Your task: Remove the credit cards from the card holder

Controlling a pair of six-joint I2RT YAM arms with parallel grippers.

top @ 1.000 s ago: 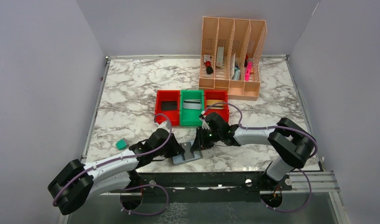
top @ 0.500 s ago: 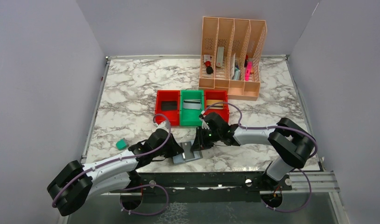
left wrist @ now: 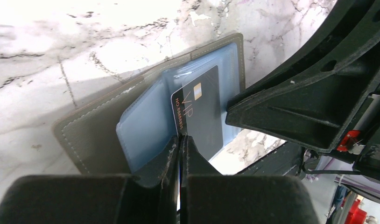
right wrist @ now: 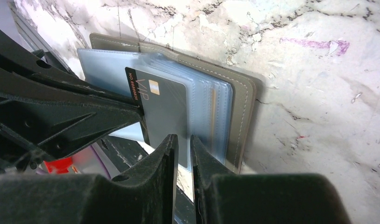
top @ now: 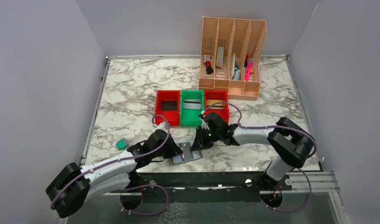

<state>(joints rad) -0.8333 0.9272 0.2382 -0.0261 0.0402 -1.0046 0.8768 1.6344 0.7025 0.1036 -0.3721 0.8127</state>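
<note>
The grey card holder (top: 187, 156) lies open at the table's near edge, one panel raised. Its light blue-grey pockets show in the left wrist view (left wrist: 92, 140) and the right wrist view (right wrist: 246, 107). A black credit card marked VIP (left wrist: 202, 112) sticks partway out of a pocket and also shows in the right wrist view (right wrist: 167, 107). My left gripper (left wrist: 181, 139) is shut on that card's edge, left of the holder (top: 178, 149). My right gripper (right wrist: 184, 137) is pinched on the pocket leaves from the other side (top: 196, 143).
Just behind stand a red bin (top: 167, 113) with a black card, a green bin (top: 191, 119) with a silver-grey card, and a red bin (top: 216, 113) with a gold-tan card. A peach slotted organiser (top: 232, 58) stands at the back. A teal block (top: 121, 144) lies front left.
My left arm has drawn back slightly toward the near left with the card still gripped. The right gripper and the holder have barely moved.
</note>
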